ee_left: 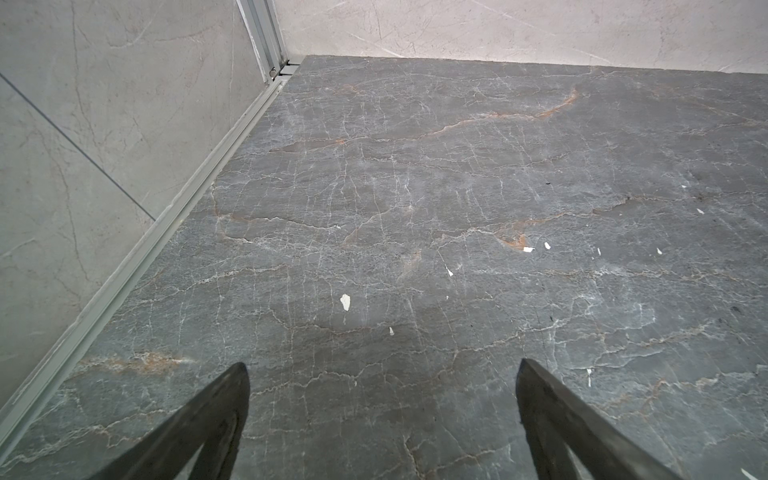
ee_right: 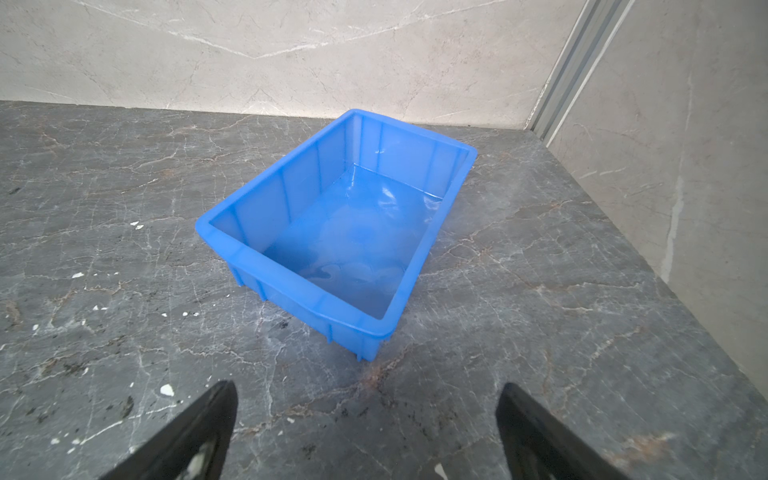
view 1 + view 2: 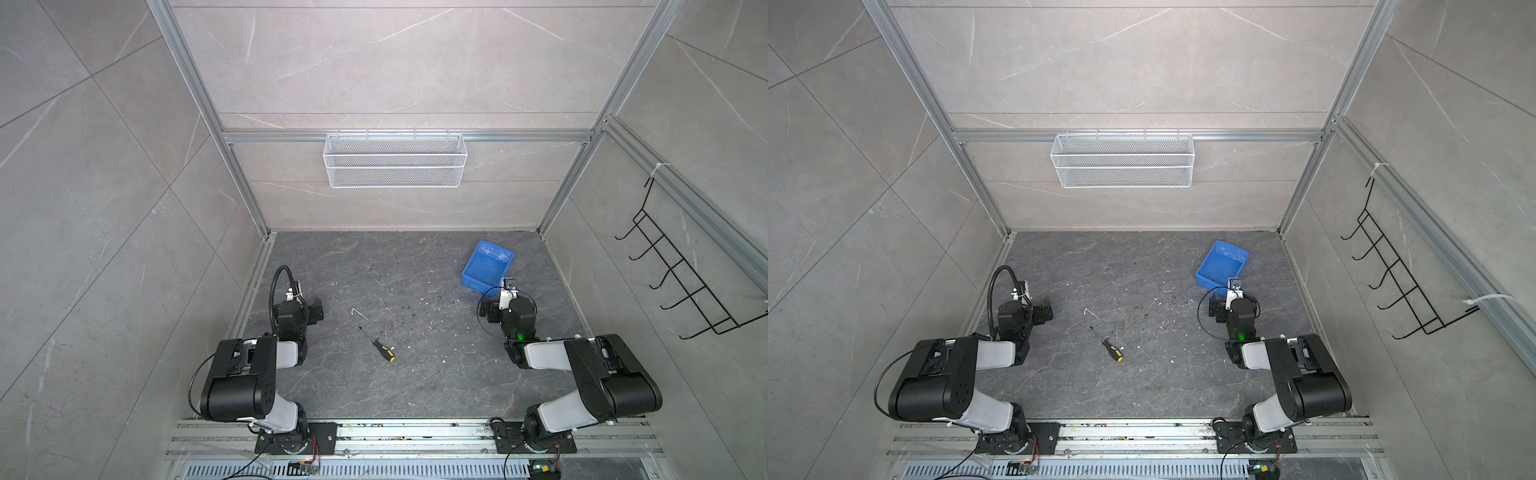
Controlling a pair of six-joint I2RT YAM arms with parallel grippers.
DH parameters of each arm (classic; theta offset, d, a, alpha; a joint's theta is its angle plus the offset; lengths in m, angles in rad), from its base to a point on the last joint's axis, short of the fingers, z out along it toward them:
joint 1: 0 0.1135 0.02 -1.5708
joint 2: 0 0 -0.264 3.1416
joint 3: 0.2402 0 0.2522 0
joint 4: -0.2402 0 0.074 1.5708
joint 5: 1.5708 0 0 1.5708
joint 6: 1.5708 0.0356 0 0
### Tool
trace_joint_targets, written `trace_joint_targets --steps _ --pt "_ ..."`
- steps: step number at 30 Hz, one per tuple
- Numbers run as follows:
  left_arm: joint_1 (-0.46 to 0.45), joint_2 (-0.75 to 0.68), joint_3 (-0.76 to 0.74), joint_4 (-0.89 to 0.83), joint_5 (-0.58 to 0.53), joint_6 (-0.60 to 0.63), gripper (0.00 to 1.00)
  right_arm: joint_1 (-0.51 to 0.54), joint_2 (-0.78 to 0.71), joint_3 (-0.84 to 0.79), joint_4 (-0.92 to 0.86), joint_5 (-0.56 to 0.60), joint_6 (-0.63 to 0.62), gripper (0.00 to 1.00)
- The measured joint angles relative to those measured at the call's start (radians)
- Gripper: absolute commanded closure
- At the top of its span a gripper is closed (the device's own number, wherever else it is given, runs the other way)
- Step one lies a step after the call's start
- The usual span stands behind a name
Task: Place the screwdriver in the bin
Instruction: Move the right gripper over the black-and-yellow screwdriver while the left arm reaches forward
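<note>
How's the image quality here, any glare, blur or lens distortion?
In both top views, wide-angle bending splays the frame posts; the light is even and the screwdriver sharp. In the right wrist view, glare sheens the bin bottom, and the fingers look soft. In the left wrist view, the tabletop is crisp, the fingers soft.

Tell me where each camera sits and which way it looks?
Both top views: high above the front edge, looking down on the dark grey marbled table, black-and-yellow-handled screwdriver, blue plastic bin, left arm and right arm.
Left wrist: on the left arm, facing bare table and the far left corner; open left gripper shows.
Right wrist: on the right arm, facing the empty bin; open right gripper shows.
Shared: top views and right wrist both show the bin.
</note>
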Motion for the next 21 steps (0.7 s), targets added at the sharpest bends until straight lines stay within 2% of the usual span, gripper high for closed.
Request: trace_joint_targets --steps 6,9,15,21 --pt "0.000 -0.004 0.000 -0.007 -0.001 0.000 0.00 0.000 0.000 0.000 0.000 -0.005 -0.001 0.01" --pt "-0.001 -0.055 0.003 -0.083 -0.008 -0.003 0.00 0.000 -0.019 0.000 -0.018 -0.018 -0.001 0.01" --pt "-0.018 -0.249 0.060 -0.284 -0.033 -0.032 0.00 0.000 -0.198 0.000 -0.107 -0.033 -0.002 0.01" --pt "-0.087 -0.395 0.106 -0.463 -0.058 -0.056 0.00 0.003 -0.387 0.021 -0.266 -0.064 -0.004 0.01"
